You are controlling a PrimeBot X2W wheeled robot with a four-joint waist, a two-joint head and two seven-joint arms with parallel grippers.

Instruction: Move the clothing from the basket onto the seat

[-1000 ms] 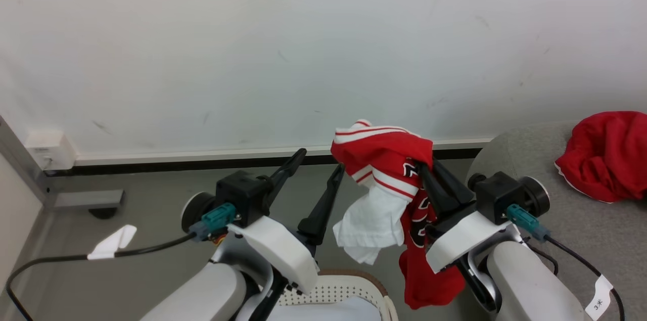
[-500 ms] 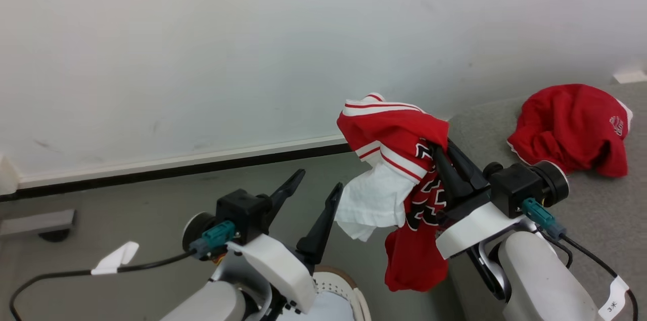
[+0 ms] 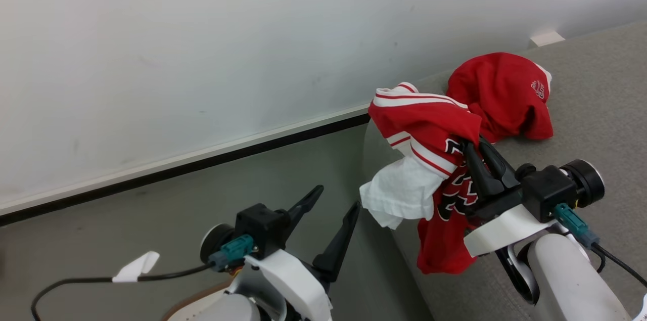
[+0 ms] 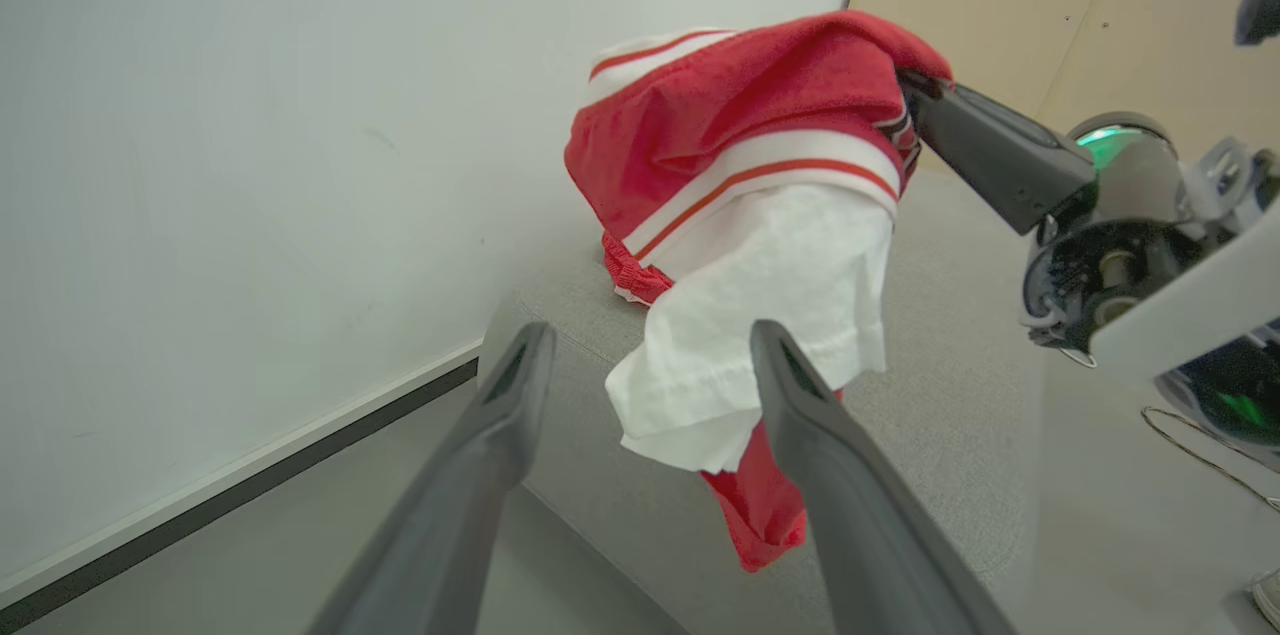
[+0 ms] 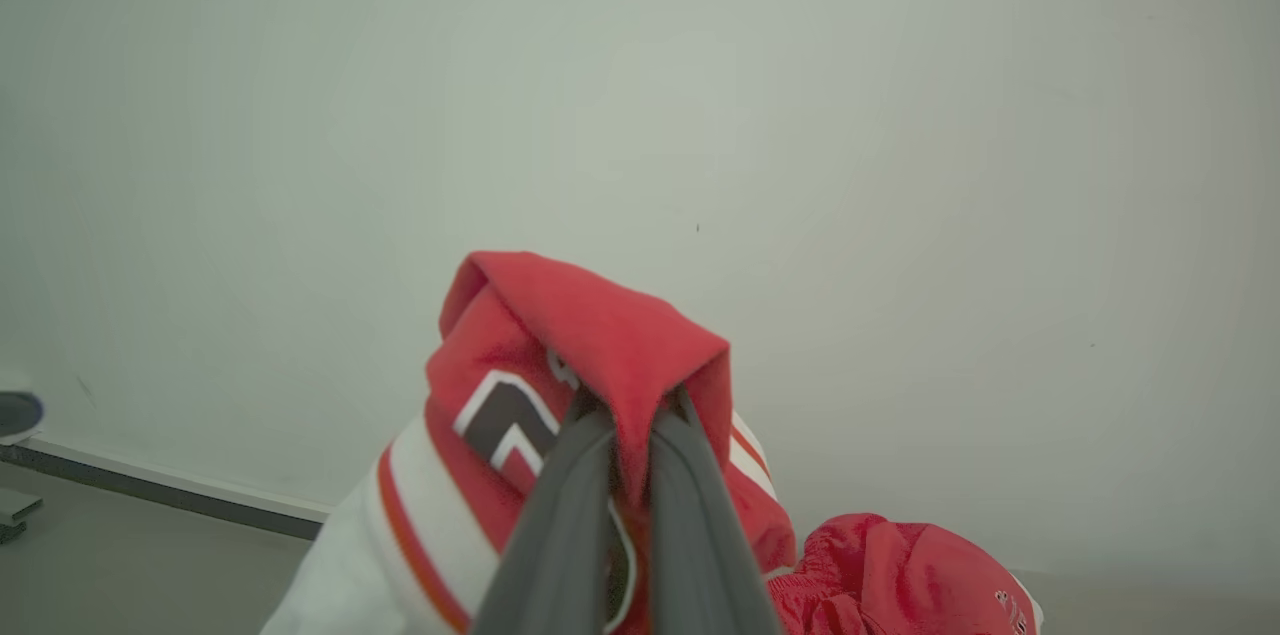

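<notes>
Head view: right claw (image 3: 472, 151) clamps a red jersey (image 3: 424, 126) over the sofa (image 3: 586, 124) edge, near another jersey (image 3: 505, 91) lying there; left claw (image 3: 337, 197) is spread and empty. Left wrist view: the jersey dangles. Right wrist view: a fold is pinched. This looks like the carrying step; the next move probably calls for reaching inward, then letting go.

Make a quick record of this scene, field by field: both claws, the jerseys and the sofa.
right claw: shut on a red jersey
left claw: open, empty
held jersey: bunched, its white panel drooping, hanging at the edge of the grey sofa; contact unclear
second red garment: crumpled on the sofa, behind the held one
task state: held jersey not yet released
</notes>
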